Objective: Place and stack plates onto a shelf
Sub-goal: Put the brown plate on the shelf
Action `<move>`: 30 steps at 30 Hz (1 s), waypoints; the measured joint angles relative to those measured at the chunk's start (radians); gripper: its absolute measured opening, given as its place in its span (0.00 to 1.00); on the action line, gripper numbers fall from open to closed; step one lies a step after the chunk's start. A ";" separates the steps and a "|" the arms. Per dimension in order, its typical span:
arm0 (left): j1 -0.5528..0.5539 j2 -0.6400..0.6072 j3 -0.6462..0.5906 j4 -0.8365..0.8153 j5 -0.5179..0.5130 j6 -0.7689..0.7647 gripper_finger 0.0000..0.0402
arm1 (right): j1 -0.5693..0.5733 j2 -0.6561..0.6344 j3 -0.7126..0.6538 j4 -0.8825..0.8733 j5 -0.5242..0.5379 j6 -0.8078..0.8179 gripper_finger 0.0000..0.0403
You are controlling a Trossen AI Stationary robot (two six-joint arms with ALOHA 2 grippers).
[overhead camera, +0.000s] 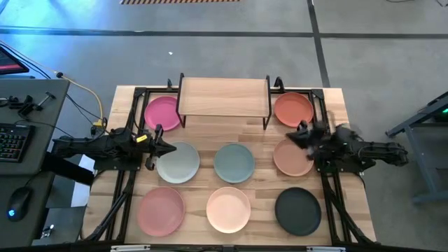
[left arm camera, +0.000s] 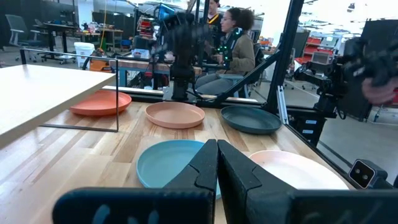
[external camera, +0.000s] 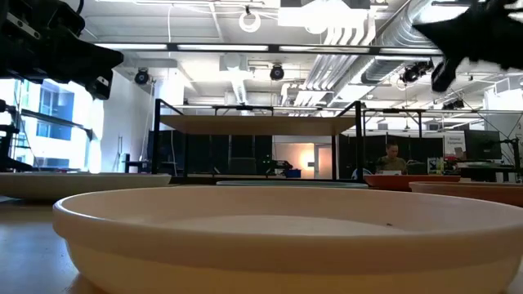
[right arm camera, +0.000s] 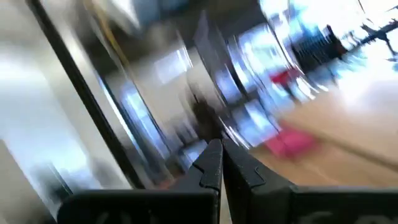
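Observation:
All eight plates lie flat on the table in the high view: hot pink [overhead camera: 162, 112] and orange [overhead camera: 293, 109] on either side of the shelf [overhead camera: 224, 98], then pale grey-white [overhead camera: 178, 162], grey-teal [overhead camera: 234, 162] and tan [overhead camera: 292, 157], with dusty pink [overhead camera: 160, 210], cream-peach [overhead camera: 228, 208] and black [overhead camera: 297, 211] nearest. The shelf top holds nothing. My left gripper [overhead camera: 170, 148] is shut and raised over the table by the grey-white plate's left rim. My right gripper [overhead camera: 294, 136] is shut and raised between the orange and tan plates. Its wrist view is blurred.
Black frame rails [overhead camera: 126, 182] run along the table's left and right sides. A keyboard and mouse sit on a side desk [overhead camera: 21, 133] to the left. The cream-peach plate [external camera: 286, 237] fills the low view's foreground. People sit beyond the table [left arm camera: 233, 46].

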 joint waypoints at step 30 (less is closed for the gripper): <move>0.000 0.000 0.000 0.000 0.000 0.000 0.00 | 0.390 1.180 0.808 -1.352 -0.044 0.868 0.53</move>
